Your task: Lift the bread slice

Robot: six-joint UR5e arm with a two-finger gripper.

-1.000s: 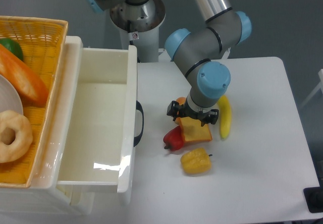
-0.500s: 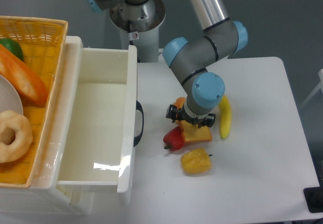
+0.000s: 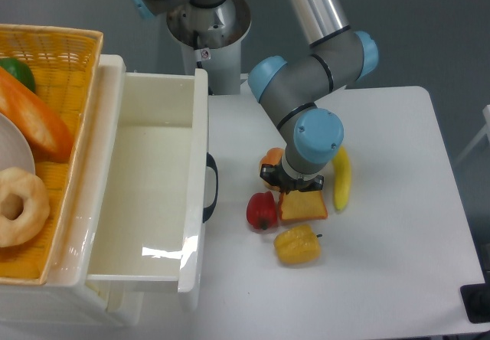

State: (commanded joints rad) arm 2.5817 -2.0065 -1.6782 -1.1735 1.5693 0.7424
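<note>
The bread slice point(image 3: 304, 205) lies flat on the white table point(image 3: 398, 225), yellow-tan face up with an orange-brown crust. My gripper point(image 3: 294, 186) points straight down over the slice's far edge. The blue wrist hides most of the fingers. The jaws are closed together at the slice's far left corner, and the slice lies mostly in front of them. It is still resting on the table.
A red pepper point(image 3: 262, 210) touches the slice's left side and a yellow bell pepper point(image 3: 297, 244) lies just in front. A banana point(image 3: 341, 177) lies to the right and an orange piece point(image 3: 270, 158) behind the gripper. The white drawer box point(image 3: 153, 187) and a basket point(image 3: 46, 72) stand at the left.
The gripper has lowered and its jaws have closed. The slice went from tilted to flat and square. The red pepper turned slightly.
</note>
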